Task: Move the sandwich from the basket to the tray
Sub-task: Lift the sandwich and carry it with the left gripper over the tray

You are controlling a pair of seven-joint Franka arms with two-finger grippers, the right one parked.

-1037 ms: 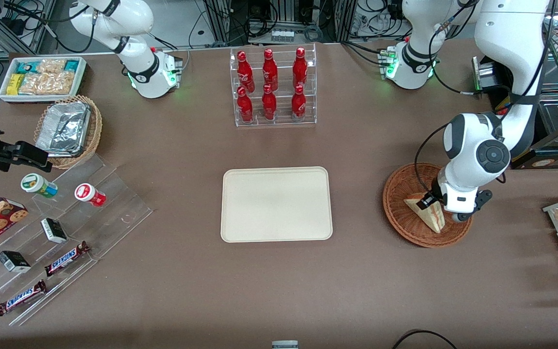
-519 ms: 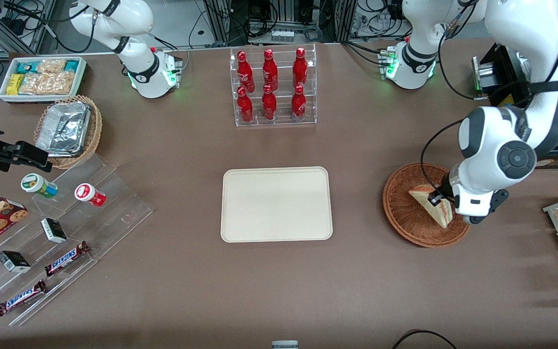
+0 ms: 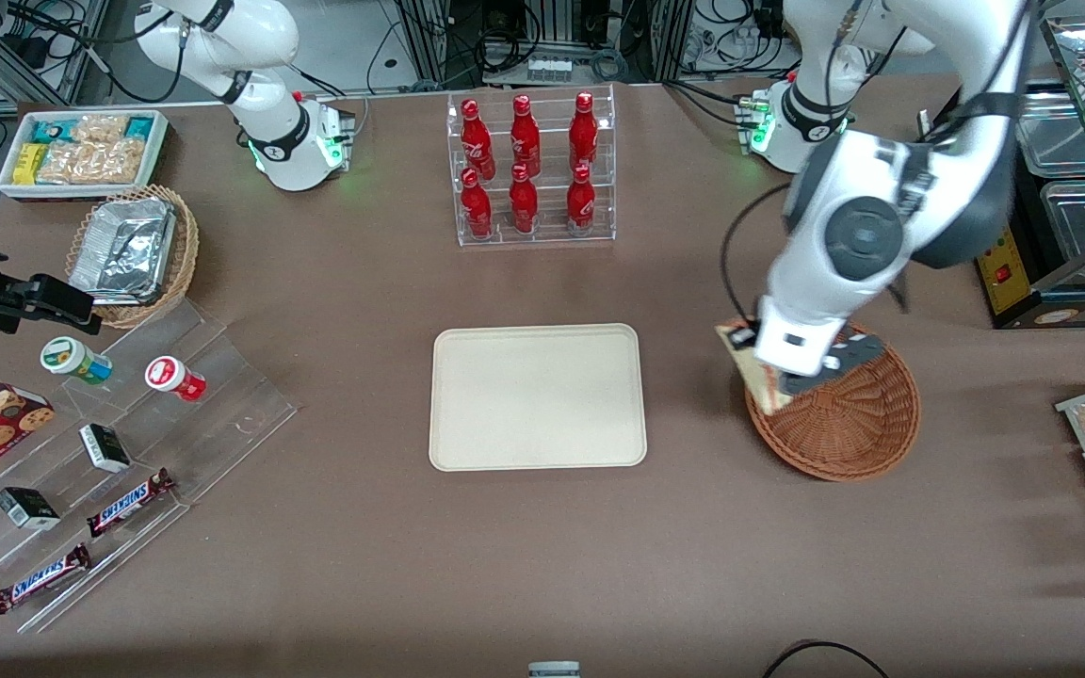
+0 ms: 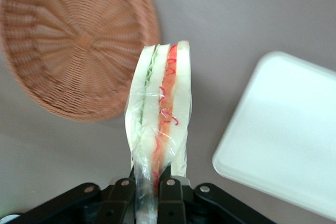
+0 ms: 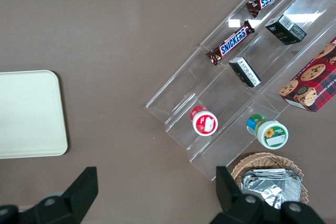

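- The sandwich (image 4: 160,114), lifted clear of the basket (image 3: 849,424), hangs above its rim on the side nearest the tray (image 3: 537,395).
- The tool (image 4: 152,188) is clamped on the wedge's narrow end.
- Pickup looks done; carrying across the worktop (image 3: 542,546) and setting down on the bare tray remain.

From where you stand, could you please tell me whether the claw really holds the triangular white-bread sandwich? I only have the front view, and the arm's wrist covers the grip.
Observer: Yes. The left wrist view shows the claw shut on the narrow, clear-wrapped end of the triangular white-bread sandwich.
Operator: Thank you. Is anything left in the round reddish-brown wicker basket?
Observer: No. The round reddish-brown wicker basket is empty, and its woven floor is bare.
Operator: Which way does the sandwich's cut edge face?
Observer: It faces the wrist camera, showing a green filling stripe beside a red-orange one.
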